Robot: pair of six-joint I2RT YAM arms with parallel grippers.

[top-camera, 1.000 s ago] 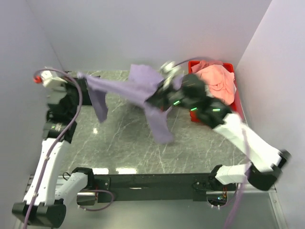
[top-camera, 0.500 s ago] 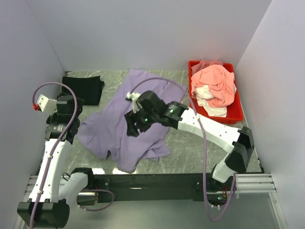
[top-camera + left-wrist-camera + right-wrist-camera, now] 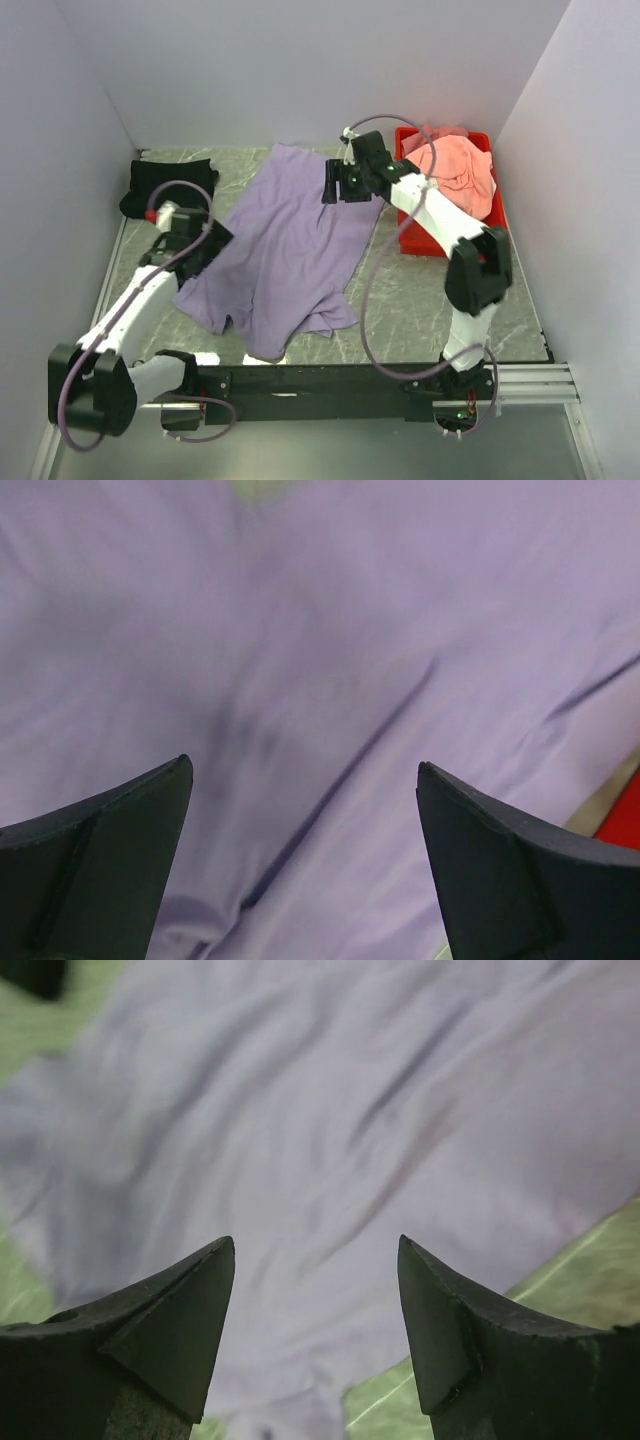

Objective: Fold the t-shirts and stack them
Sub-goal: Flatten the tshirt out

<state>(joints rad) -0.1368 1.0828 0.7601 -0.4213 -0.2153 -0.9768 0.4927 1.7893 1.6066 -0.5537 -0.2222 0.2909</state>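
The lavender-purple t-shirt (image 3: 285,250) lies spread across the middle of the table, with wrinkles and a bunched near hem. My left gripper (image 3: 208,242) hovers at its left edge, open and holding nothing. In the left wrist view the gripper (image 3: 302,765) has only lavender cloth (image 3: 330,630) under it. My right gripper (image 3: 340,185) is over the shirt's back right edge, also open and holding nothing (image 3: 315,1240), above the cloth (image 3: 350,1090). A black t-shirt (image 3: 170,185) lies folded at the back left. A salmon-pink t-shirt (image 3: 465,175) is heaped in the tray.
The red plastic tray (image 3: 502,230) stands at the back right against the wall, with my right arm reaching across its front left corner. Marbled green table (image 3: 560,1280) shows beside the lavender shirt's edge. Walls close in on the left, back and right.
A second ago both grippers held the lavender shirt stretched in the air. It now lies flat on the table, both grippers have opened and let go, and the right arm has swung to the back.
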